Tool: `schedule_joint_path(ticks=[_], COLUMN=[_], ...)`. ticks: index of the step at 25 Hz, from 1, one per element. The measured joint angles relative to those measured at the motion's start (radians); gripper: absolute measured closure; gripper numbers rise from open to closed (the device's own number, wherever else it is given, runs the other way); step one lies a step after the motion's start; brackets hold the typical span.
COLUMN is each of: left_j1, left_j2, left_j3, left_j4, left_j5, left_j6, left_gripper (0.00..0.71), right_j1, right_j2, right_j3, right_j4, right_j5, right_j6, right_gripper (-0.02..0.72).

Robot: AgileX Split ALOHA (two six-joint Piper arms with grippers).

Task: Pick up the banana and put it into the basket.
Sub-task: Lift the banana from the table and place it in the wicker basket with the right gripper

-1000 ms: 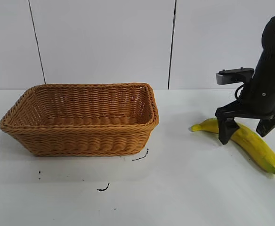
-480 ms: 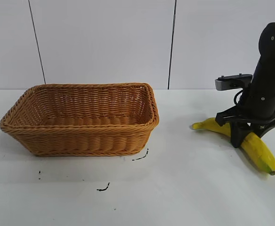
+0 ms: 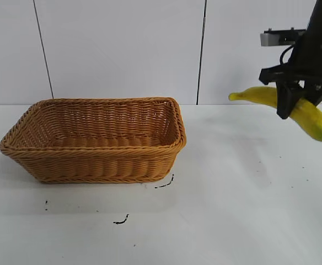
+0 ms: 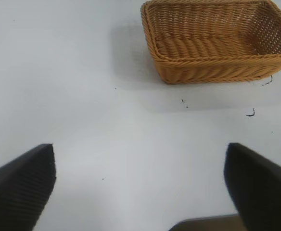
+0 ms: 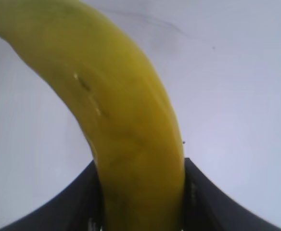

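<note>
Exterior view: right end effector (image 3: 294,98) clamped mid-banana (image 3: 310,117), fruit held clear above desk (image 3: 221,210), well right of basket (image 3: 95,138) | pickup done, carry and drop left | left wrist view only: left end effector (image 4: 140,185) spread wide, idle, nothing held | right wrist view: banana filled frame, basket unseen

The banana (image 5: 126,125) fills the middle of the right wrist view, a yellow curve with faint brown marks. It runs from the 11 o'clock corner down to 6 o'clock. There the right pincer (image 5: 143,202) grips it, one dark finger (image 5: 78,202) pressed on each side. Behind lies the pale desk (image 5: 236,86), a few dark specks on it.
</note>
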Motion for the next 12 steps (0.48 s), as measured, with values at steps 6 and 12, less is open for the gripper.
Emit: schedule_joint_path(ticks=[6, 12], left_j1=[0.0, 0.0], left_j2=[0.0, 0.0], left_j3=[0.0, 0.0], left_j4=[0.0, 0.0], left_j5=[0.0, 0.0], left_j6=[0.0, 0.0], left_gripper=[0.02, 0.02], right_j1=[0.004, 0.087], right_j2=[0.0, 0.0], right_j3=[-0.147, -0.245], right_j4=[0.001, -0.02], right_j5=[0.099, 0.103], right_j6=[0.0, 0.005], right_gripper=[0.406, 0.406])
